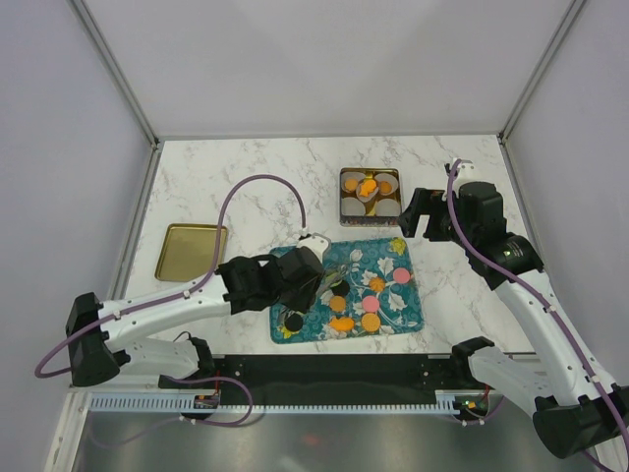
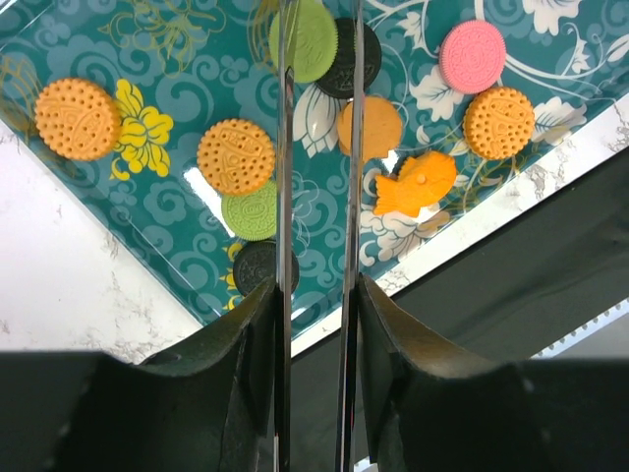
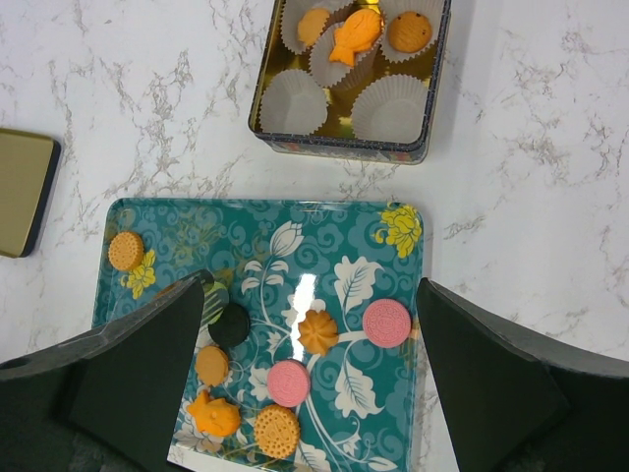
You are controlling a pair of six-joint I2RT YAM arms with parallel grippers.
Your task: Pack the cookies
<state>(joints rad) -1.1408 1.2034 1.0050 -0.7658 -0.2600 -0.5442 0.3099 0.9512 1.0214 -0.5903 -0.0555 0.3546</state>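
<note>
Two pink cookies (image 3: 386, 323) on tray (image 3: 344, 236), three orange cookies (image 3: 409, 30) in tin (image 3: 339, 149).

White marble-patterned table (image 1: 246, 167), smooth with a soft sheen. Teal floral tray (image 3: 246, 231), glossy, with a bright streak of glare. Gold metal tin (image 3: 339, 149) and lid (image 1: 190, 251), both shiny. White pleated paper cups (image 3: 292, 101). Cookies (image 2: 236, 155) matt, some embossed with dots. Thin polished metal tongs (image 2: 284, 147) in the matt black plastic left gripper (image 2: 316, 290).
</note>
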